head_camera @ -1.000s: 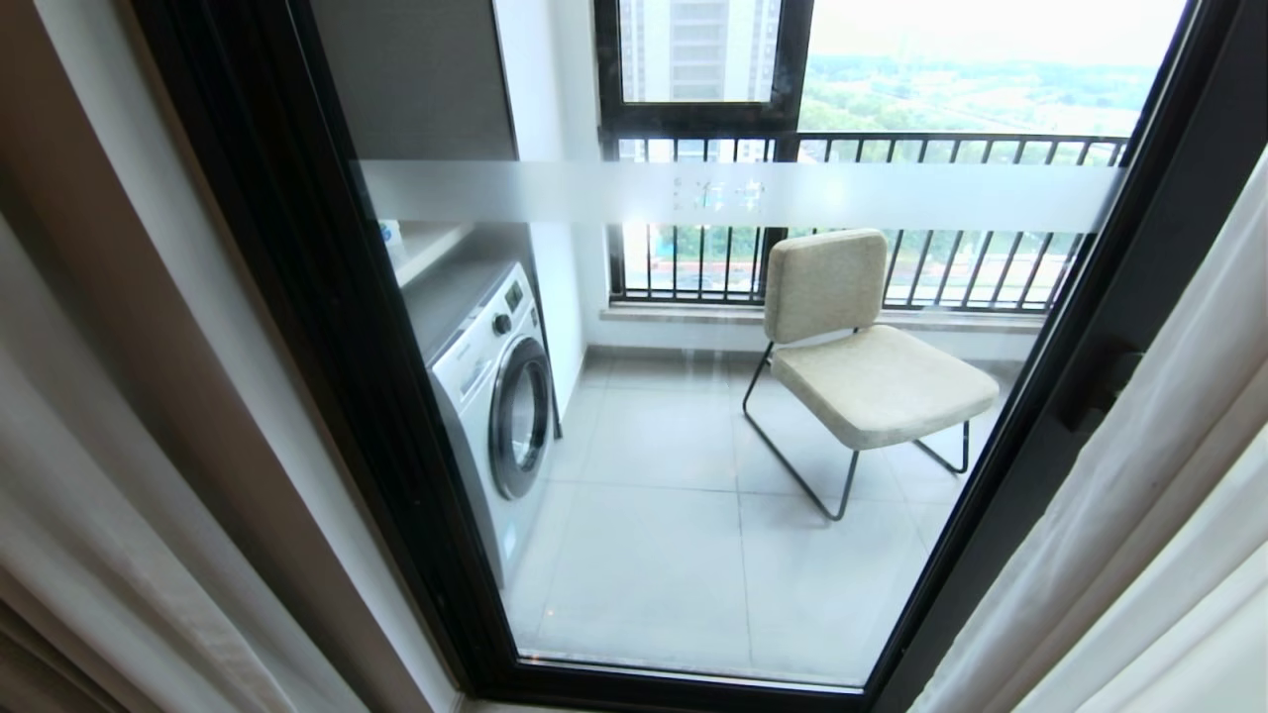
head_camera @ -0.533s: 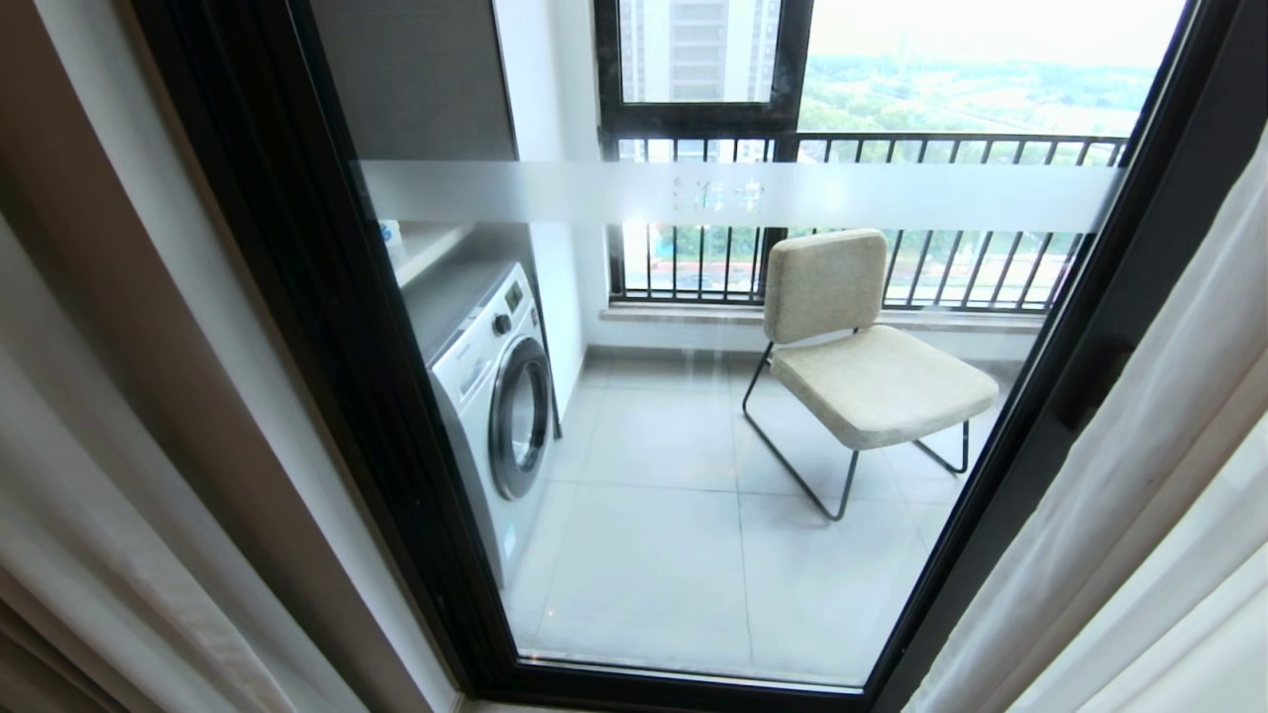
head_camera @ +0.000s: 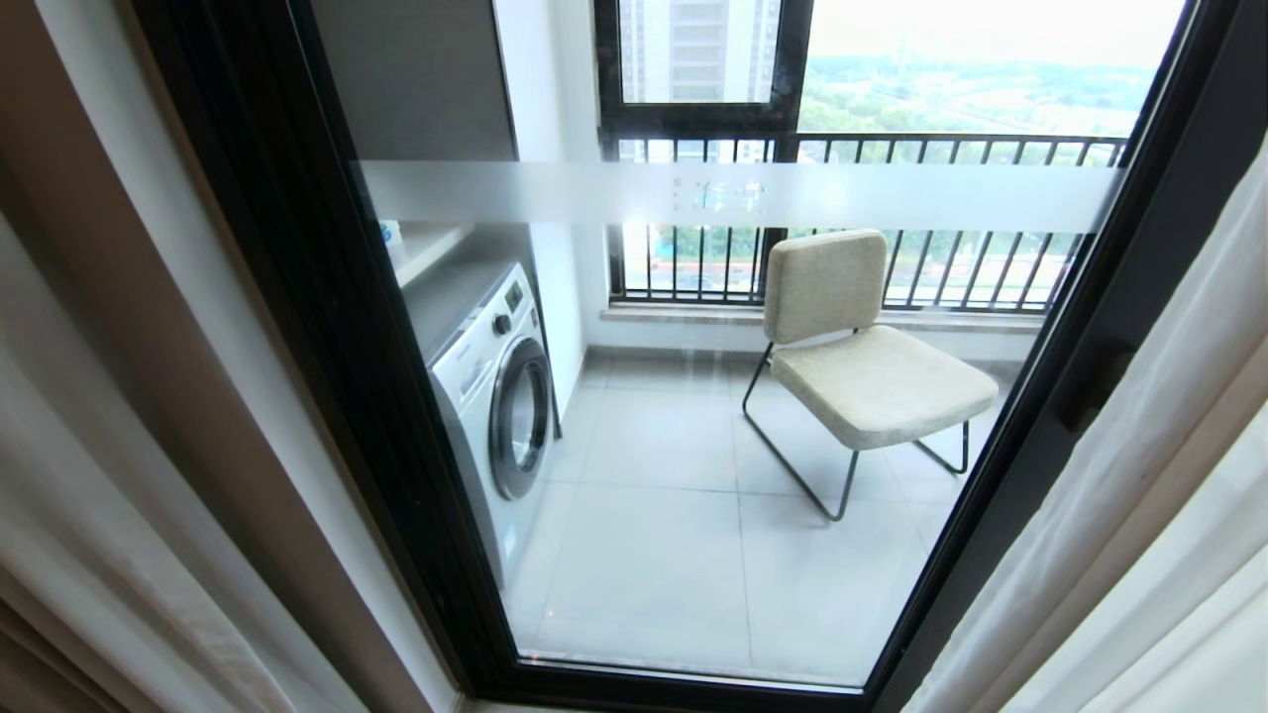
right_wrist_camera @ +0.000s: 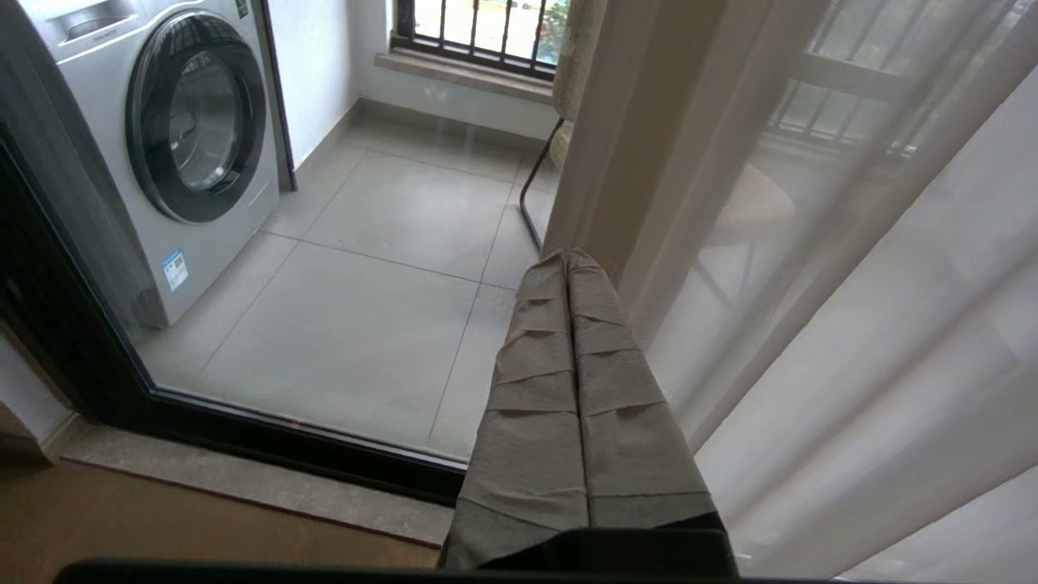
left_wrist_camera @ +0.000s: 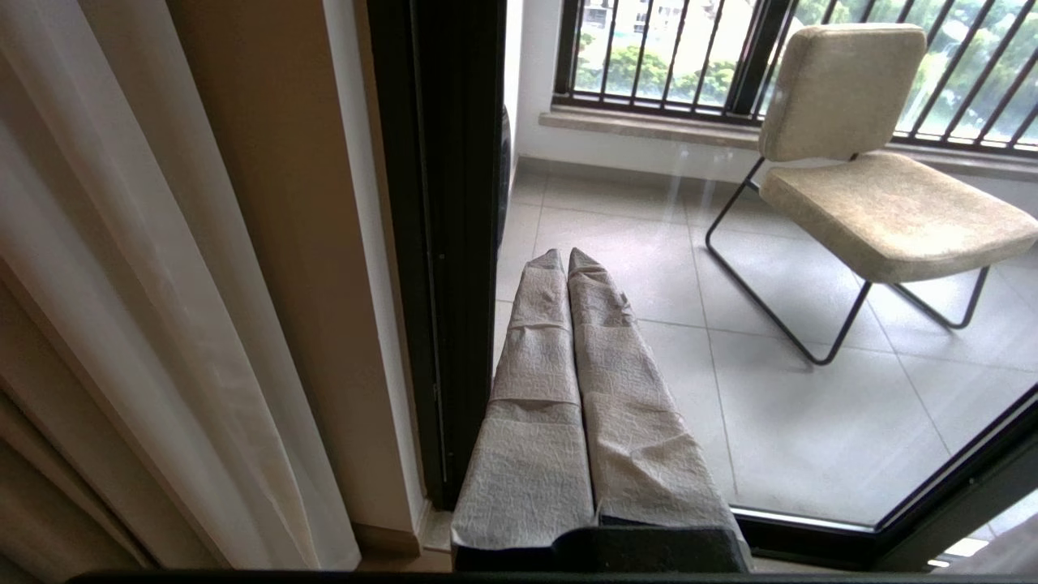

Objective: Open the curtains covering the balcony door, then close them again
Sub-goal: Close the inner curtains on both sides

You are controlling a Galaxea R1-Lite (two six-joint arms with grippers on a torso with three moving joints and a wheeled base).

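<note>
Since the sheer white right curtain (head_camera: 1139, 465) has swayed slightly over the black-framed glass balcony door (head_camera: 693, 396), your right gripper (right_wrist_camera: 569, 258), fingers together, holds nothing, so closing remains.

Curtains (head_camera: 1119, 555): drawn apart to both sides, glass between them uncovered. Right side, head view: thin white see-through sheer hangs in long folds over the door's right edge, with a beige-grey opaque strip (head_camera: 1149, 525) running down between the folds. Right wrist view: sheer (right_wrist_camera: 876, 324) lets railing bars and a chair show through. Left side: white sheer (head_camera: 89, 555) gathered in pleats; the left wrist view shows it (left_wrist_camera: 154, 324) just beside a tan wall strip next to the frame.

Balcony door (head_camera: 327, 327): tall black frame, clear glass, shut. Frosted white horizontal band (head_camera: 733, 196) crosses the pane. Black handle (head_camera: 1090, 386) on the right stile, partly veiled by sheer.
</note>
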